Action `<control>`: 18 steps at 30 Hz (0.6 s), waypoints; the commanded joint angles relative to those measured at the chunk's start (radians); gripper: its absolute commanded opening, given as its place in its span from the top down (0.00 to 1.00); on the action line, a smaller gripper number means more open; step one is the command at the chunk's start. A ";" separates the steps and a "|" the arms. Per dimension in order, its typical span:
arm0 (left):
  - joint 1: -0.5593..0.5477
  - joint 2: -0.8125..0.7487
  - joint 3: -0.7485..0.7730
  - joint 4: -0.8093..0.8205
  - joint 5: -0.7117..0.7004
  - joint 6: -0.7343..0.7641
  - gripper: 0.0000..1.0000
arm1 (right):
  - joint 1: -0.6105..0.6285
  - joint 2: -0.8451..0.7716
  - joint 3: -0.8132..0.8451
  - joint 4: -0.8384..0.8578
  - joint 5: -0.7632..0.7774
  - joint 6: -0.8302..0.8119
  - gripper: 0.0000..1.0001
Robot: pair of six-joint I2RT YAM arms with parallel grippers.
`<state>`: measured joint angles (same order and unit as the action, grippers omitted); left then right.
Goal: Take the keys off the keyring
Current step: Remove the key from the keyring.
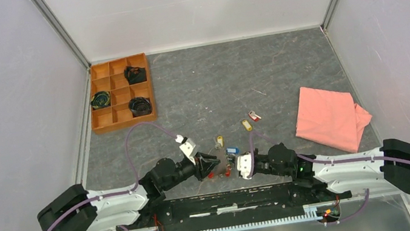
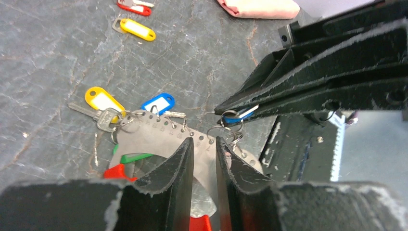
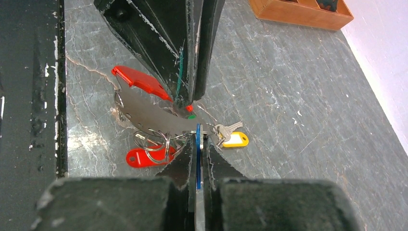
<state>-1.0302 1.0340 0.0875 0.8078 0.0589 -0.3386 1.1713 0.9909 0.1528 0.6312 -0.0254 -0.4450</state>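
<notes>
Left gripper part open beside keyring, empty. Right gripper pinched tight on blue key at strap's right-arm side. Strap's long axis runs front to back.

The keyring sat in front of the part-open left claw, one key in the right claw; loose keys behind, cloth right, tray back-left.

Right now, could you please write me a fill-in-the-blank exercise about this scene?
1. The right gripper is shut on a ___ key tag.
2. The left gripper is part open near the strap of the ___.
3. The cloth is ___.
Missing words: blue; keyring; pink.
</notes>
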 commanded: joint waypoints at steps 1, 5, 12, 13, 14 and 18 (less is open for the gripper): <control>-0.007 0.070 -0.029 0.239 0.023 0.224 0.67 | 0.001 -0.024 -0.018 0.040 0.009 -0.040 1.00; -0.006 0.164 -0.041 0.374 0.073 0.303 0.66 | 0.002 -0.026 -0.016 0.030 0.010 -0.074 1.00; -0.006 0.283 -0.027 0.483 0.181 0.426 0.64 | 0.002 -0.028 -0.010 0.018 0.018 -0.106 1.00; -0.007 0.295 -0.023 0.494 0.192 0.438 0.64 | 0.003 -0.030 -0.010 0.018 0.019 -0.109 1.00; -0.006 0.307 -0.020 0.500 0.202 0.447 0.64 | 0.003 -0.034 -0.011 0.016 0.018 -0.113 1.00; -0.007 0.337 -0.006 0.520 0.231 0.486 0.62 | 0.003 -0.043 -0.012 0.005 0.019 -0.120 1.00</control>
<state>-1.0302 1.3479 0.0544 1.2171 0.2321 0.0311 1.1713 0.9691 0.1352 0.6071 -0.0177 -0.5446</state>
